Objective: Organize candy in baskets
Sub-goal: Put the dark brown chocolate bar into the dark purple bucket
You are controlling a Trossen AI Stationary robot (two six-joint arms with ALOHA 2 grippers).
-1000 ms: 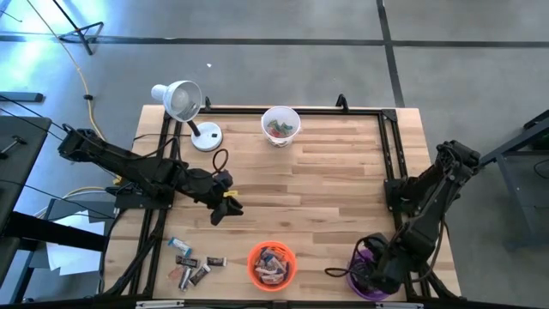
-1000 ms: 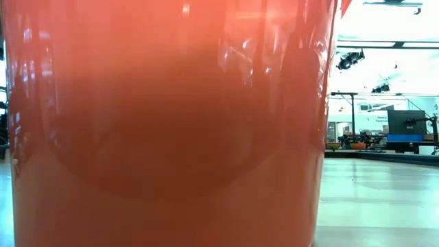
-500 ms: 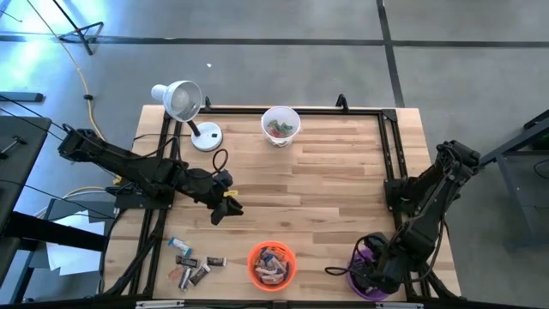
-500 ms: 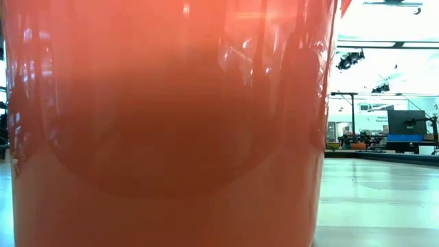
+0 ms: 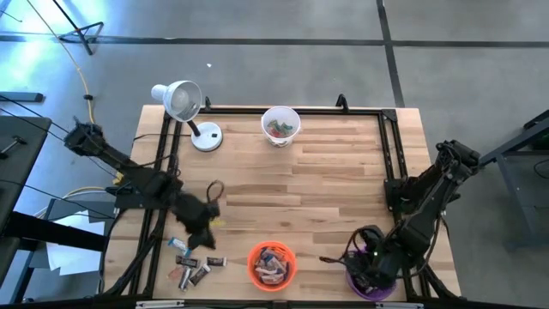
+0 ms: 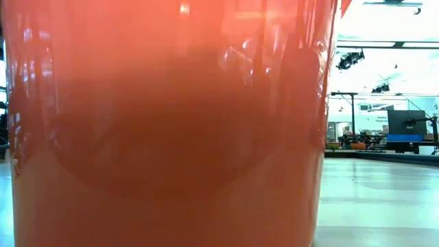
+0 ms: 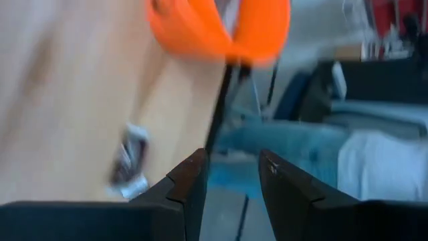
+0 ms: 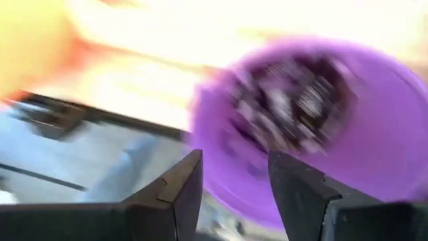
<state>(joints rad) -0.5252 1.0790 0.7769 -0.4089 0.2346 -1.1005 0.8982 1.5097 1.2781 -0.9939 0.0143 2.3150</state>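
Observation:
Several loose candy pieces (image 5: 193, 264) lie on the table near its front left edge; one (image 7: 130, 161) shows in the left wrist view. My left gripper (image 5: 204, 242) is moving well above and behind this pile, open (image 7: 234, 157), with nothing between its fingers. The orange basket (image 5: 272, 264) at the front centre holds candy. The purple basket (image 5: 373, 276) at the front right holds dark candy (image 8: 294, 100); my right gripper (image 5: 362, 257) hangs over it, open (image 8: 234, 157) and empty. The white basket (image 5: 280, 124) stands at the far edge with candy in it.
A white desk lamp (image 5: 184, 103) stands at the far left corner. A black frame rail (image 5: 390, 154) runs along the table's sides and far edge. The orange basket's wall (image 6: 164, 137) fills the low view. Bare wood lies in the table's middle.
My left gripper has swung from the table's left middle toward the near edge, turning as it went, and is now moving high behind the loose candy pile. My right wrist has turned a little above the purple basket. The baskets and candy have stayed in place.

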